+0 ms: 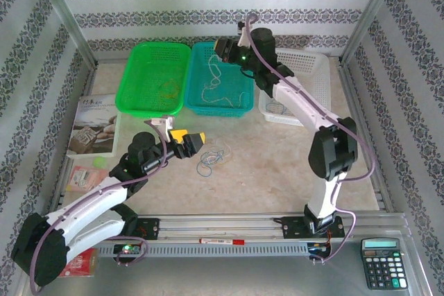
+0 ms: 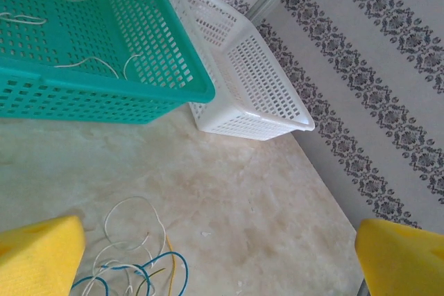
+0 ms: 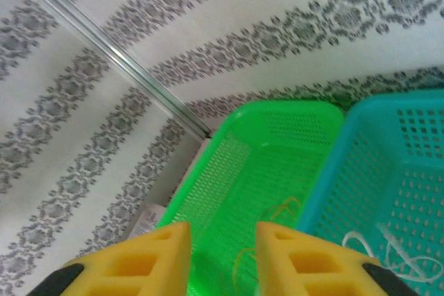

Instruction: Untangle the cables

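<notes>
A small tangle of thin cables, blue, whitish and yellowish, lies on the beige tabletop. In the left wrist view these cables sit at the bottom left, beside the left pad. My left gripper hovers just left of the tangle, wide open and holding nothing. My right gripper hangs above the back baskets with its yellow fingers apart and nothing between them. Whitish cables lie in the teal basket. Yellowish cables lie in the green basket.
A white basket stands at the back right under the right arm. A booklet and pink packets lie along the left side. A red marker rests on the front rail and a calculator sits at the front right.
</notes>
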Motion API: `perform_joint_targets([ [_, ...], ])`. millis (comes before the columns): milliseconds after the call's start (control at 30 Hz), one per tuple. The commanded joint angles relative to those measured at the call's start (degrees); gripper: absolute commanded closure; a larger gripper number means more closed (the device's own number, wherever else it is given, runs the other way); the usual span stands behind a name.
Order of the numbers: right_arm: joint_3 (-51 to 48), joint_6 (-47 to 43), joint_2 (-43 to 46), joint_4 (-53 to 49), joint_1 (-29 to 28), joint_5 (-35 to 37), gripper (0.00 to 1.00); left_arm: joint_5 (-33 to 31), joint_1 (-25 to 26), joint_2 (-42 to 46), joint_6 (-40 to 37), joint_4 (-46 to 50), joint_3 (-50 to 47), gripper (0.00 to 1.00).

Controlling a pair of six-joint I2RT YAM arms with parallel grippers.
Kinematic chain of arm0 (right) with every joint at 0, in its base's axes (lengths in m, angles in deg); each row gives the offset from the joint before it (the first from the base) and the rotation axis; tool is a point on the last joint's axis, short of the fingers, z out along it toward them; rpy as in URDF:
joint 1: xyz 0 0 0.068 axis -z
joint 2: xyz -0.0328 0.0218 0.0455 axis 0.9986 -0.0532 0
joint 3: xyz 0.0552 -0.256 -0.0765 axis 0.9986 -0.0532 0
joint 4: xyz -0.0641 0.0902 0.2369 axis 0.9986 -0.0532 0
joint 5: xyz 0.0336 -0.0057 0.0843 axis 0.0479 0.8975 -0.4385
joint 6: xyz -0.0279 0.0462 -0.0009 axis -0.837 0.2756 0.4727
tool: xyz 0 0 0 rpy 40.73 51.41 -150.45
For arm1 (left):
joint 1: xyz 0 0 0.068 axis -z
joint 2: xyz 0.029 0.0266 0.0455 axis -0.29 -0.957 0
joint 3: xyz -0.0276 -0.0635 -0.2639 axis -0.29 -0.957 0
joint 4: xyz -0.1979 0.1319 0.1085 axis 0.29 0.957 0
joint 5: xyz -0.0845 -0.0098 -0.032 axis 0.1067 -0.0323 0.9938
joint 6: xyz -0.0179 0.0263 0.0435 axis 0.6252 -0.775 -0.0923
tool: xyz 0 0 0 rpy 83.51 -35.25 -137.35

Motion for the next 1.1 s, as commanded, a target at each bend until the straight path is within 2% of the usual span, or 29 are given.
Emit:
perform_joint_targets([
  [0, 1.58, -3.94, -0.71, -3.72, 0.46, -1.14, 0.55, -2.01, 0.79, 1.76, 1.60, 3.55, 1.79, 0.00],
  [200, -5.64, -4.03, 5.65, -1.74, -0.15, -2.74, 0.53, -2.72, 0.75, 2.55, 2.67, 4.50, 2.24, 0.00],
  [400, -14.17, -6.11, 14.59, -1.49, -3.91, -2.49, 0.53, -4.85, 0.75, 2.44, 3.71, 4.57, 1.86, 0.00],
  [767, -42.18, -5.98, 32.00, 0.60, -15.88, 8.31, 0.53, -7.83, 0.66, 3.59, 4.46, 9.69, 1.93, 0.00],
  [1067, -59.45, -2.88, 38.90, 0.63, -19.43, 15.61, 0.53, -12.63, 0.67, 4.82, 8.82, 10.13, -0.02, 0.00],
])
